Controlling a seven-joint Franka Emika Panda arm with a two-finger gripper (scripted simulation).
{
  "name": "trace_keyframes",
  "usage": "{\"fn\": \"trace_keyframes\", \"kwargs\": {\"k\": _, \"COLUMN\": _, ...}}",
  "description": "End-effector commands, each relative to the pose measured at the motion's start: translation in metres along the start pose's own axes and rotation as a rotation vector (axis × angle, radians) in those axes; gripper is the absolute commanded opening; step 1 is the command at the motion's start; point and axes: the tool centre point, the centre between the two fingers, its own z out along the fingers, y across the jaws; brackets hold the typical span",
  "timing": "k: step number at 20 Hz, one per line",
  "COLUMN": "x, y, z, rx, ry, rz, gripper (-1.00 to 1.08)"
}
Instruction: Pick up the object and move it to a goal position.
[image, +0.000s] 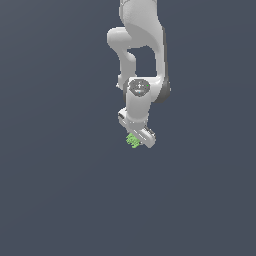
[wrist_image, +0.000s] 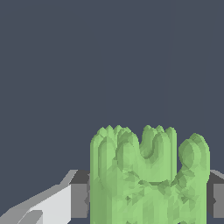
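The object (image: 132, 140) is a small bright green ridged lump with a jagged outline. In the exterior view it sits right under the white gripper (image: 136, 139), partly hidden by the hand. In the wrist view the object (wrist_image: 148, 175) fills the space between the two fingers (wrist_image: 78, 197), whose dark pads press against its sides. The gripper is shut on the object. Whether the object rests on the grey surface or hangs above it cannot be told.
The white arm (image: 140, 45) reaches down from the top of the exterior view. A plain dark grey surface (image: 60, 175) surrounds it on every side. No goal marker shows.
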Motion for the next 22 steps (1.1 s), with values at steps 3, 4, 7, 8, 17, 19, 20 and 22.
{"fn": "trace_keyframes", "kwargs": {"k": 3, "x": -0.003, "y": 0.009, "z": -0.033, "rx": 0.001, "ry": 0.000, "rz": 0.000, "gripper": -1.00}}
{"fn": "trace_keyframes", "kwargs": {"k": 4, "x": -0.004, "y": 0.011, "z": -0.041, "rx": 0.001, "ry": 0.000, "rz": 0.000, "gripper": -1.00}}
{"fn": "trace_keyframes", "kwargs": {"k": 7, "x": -0.006, "y": 0.019, "z": -0.069, "rx": 0.001, "ry": 0.000, "rz": 0.001, "gripper": -1.00}}
{"fn": "trace_keyframes", "kwargs": {"k": 8, "x": -0.007, "y": 0.022, "z": -0.079, "rx": 0.001, "ry": 0.000, "rz": 0.001, "gripper": -1.00}}
{"fn": "trace_keyframes", "kwargs": {"k": 17, "x": -0.013, "y": 0.047, "z": -0.173, "rx": -0.001, "ry": 0.001, "rz": 0.002, "gripper": -1.00}}
{"fn": "trace_keyframes", "kwargs": {"k": 19, "x": -0.015, "y": 0.052, "z": -0.194, "rx": -0.001, "ry": 0.001, "rz": 0.002, "gripper": -1.00}}
{"fn": "trace_keyframes", "kwargs": {"k": 20, "x": -0.016, "y": 0.055, "z": -0.205, "rx": -0.001, "ry": 0.001, "rz": 0.002, "gripper": -1.00}}
{"fn": "trace_keyframes", "kwargs": {"k": 22, "x": -0.017, "y": 0.060, "z": -0.225, "rx": -0.001, "ry": 0.001, "rz": 0.002, "gripper": -1.00}}
